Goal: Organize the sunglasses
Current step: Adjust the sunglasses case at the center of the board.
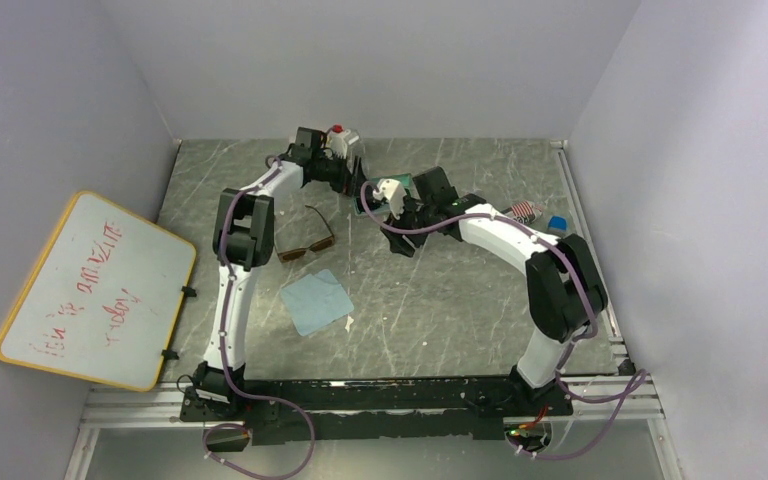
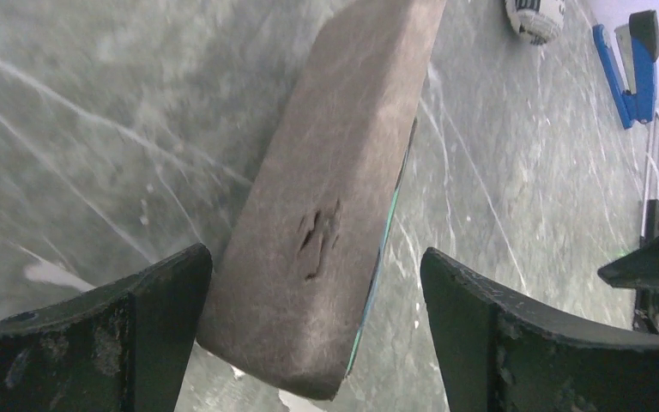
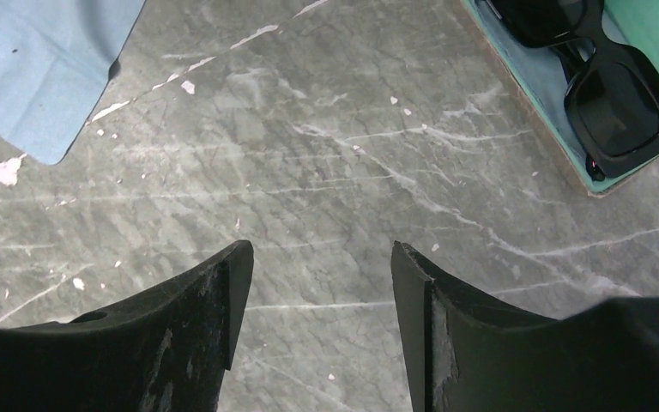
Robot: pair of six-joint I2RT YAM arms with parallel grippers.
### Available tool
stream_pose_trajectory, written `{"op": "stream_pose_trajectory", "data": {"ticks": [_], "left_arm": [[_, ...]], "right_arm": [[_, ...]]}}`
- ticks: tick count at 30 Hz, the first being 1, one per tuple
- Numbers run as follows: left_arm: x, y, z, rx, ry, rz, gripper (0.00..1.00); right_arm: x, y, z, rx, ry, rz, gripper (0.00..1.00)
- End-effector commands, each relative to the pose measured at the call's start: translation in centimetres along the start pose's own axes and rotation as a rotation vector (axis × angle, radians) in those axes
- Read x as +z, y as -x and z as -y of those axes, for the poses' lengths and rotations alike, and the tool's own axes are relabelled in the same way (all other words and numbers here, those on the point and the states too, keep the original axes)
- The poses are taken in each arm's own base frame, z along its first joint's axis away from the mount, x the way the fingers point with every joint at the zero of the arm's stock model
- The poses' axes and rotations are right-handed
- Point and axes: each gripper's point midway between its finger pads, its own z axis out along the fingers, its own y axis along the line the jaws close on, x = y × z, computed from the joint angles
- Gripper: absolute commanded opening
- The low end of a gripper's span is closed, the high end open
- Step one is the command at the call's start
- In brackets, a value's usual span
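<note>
Inside teal-lined case (image 3: 542, 81): thick black sunglasses (image 3: 622, 112). Left end effector (image 2: 313, 257), right end effector (image 3: 319, 249) open, empty.

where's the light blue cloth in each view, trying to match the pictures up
top external: light-blue cloth lies left of centre, just nearer than the amber sunglasses.
left wrist: not in it.
right wrist: the cloth fills the top-left corner, cut by the edge.
shared landmark: the grey marbled table, in all three.
</note>
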Motion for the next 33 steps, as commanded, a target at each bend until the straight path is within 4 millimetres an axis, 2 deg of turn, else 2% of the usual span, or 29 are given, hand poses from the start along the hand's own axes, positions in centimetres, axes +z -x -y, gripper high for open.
{"op": "stream_pose_trajectory", "data": {"ticks": [1,11,19,23,28,31,33], "left_arm": [[-2.0,2.9,4.2,0.044,-0.04,0.038,0.96],[-3.0,2.9,7.4,0.058,-0.066,0.05,0.96],[-2.3,1.1,9.9,0.071,-0.084,0.013,0.96],[-2.5,1.8,10.3,0.095,-0.072,0.02,0.96],[-2.9,4.1,10.2,0.126,-0.017,0.049,0.96],[-2.8,4.9,9.6,0.125,0.016,0.055,0.96],[-2.7,5.4,9.1,0.122,0.033,0.059,0.97]], "right_arm": [[0.8,1.3,1.6,0.018,-0.048,0.054,0.64],[3.0,0.6,3.9,0.067,-0.056,0.042,0.63],[4.7,0.1,7.0,0.113,-0.1,0.065,0.6],[5.9,-0.5,8.4,0.116,-0.13,0.061,0.55],[6.6,-1.3,10.0,0.114,-0.165,0.074,0.46],[6.5,-1.5,10.7,0.112,-0.166,0.093,0.34],[6.5,-1.7,11.0,0.101,-0.16,0.104,0.22]]}}
